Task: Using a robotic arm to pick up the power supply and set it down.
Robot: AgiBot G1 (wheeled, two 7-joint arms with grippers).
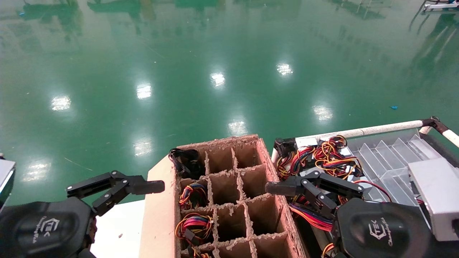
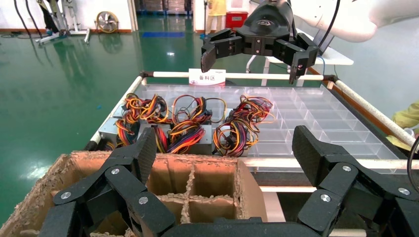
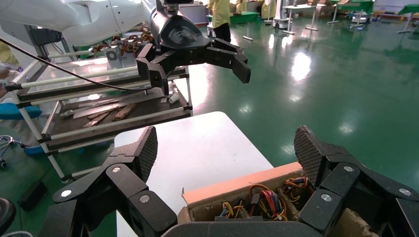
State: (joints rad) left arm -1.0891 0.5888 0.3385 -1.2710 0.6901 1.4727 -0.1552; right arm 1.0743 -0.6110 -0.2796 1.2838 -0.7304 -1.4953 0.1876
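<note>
Nearest the head camera sit the two black wrist housings, each bearing a white logo; both arms are raised over the work and face each other across the cardboard divider box. Green floor fills the background. To the robot's left of the box lies a white table; to its right stands a clear plastic tray framed by white rails. The box is a grid of brown cells, several of them holding coiled coloured wire bundles, the rest apparently vacant.

Power supplies, silver-grey cases under tangled red, yellow, orange and black wires, rest in a row at the box-side end of the tray, directly below the right arm. None is lifted.

Right gripper: fingers spread wide, holding nothing, hovering above the row of supplies, apart from them. Left gripper: likewise wide open and empty, poised over the table just beside the box wall.

Judged step: approach before the pick, since no unit is grasped. The next move would call for the right gripper to descend onto one metal case, aligning its fingers across the case's sides and not onto loose wiring, which could snag or slip. Which unit is intended cannot be told.
</note>
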